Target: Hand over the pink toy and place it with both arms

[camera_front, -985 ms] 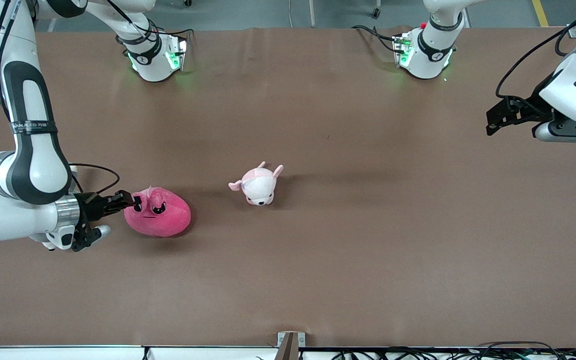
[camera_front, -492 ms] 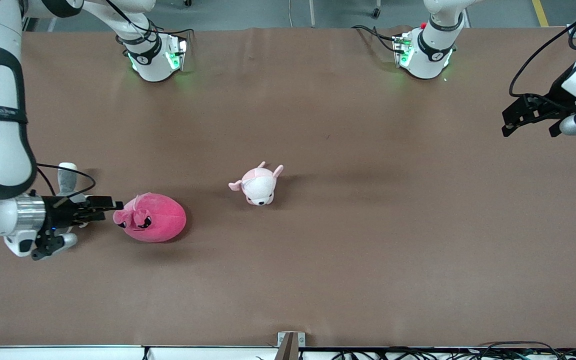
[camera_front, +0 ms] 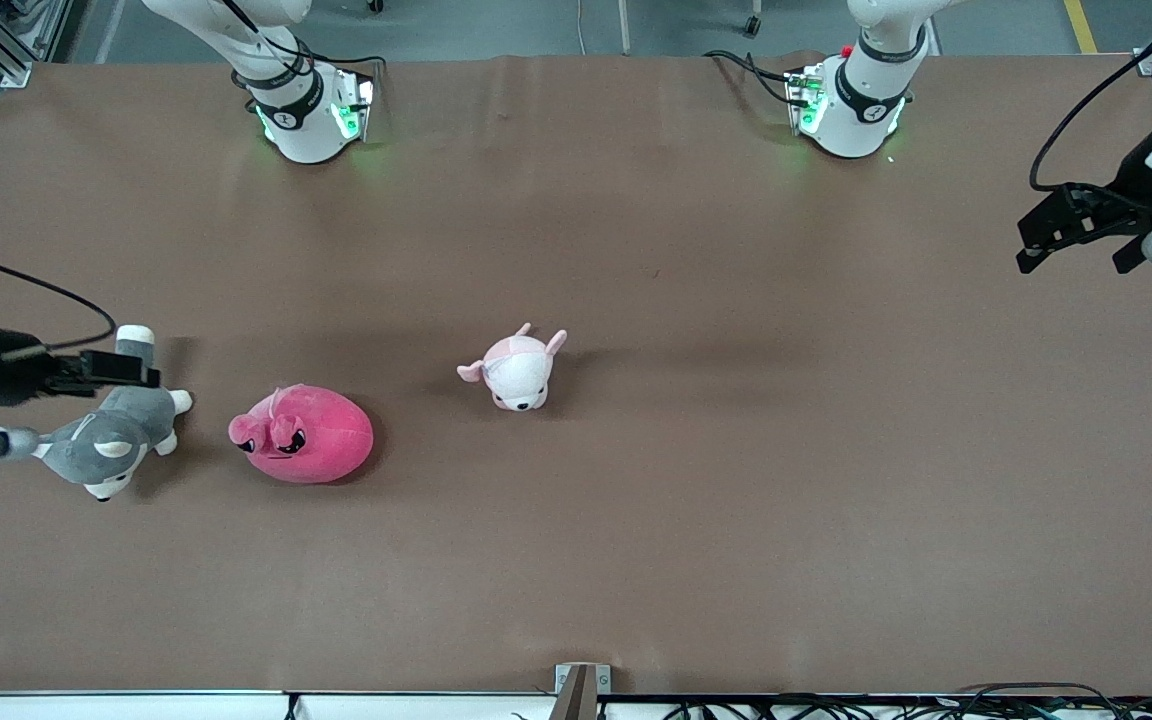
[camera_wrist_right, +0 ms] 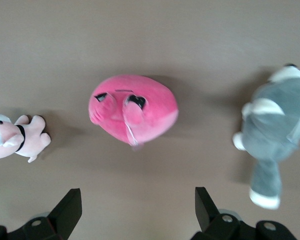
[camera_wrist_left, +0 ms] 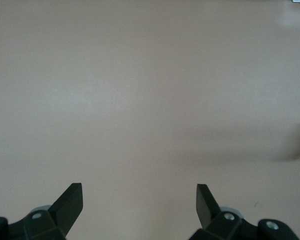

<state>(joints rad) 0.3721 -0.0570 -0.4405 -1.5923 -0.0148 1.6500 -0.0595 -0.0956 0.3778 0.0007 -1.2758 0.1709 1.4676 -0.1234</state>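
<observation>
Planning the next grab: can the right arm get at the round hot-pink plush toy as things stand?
Probably yes. The round hot-pink plush toy lies free, apart from the grey-and-white husky plush. The right gripper, open, hangs over the husky, and nothing lies between them.

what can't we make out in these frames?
- Right gripper: in the front view its arm is cut by the frame edge.
- Grey husky plush: the gripper overlaps its tail in the front view.
- Pale pink plush: cropped by the right wrist view's edge.
- Left gripper: the left wrist view shows only bare table.
</observation>
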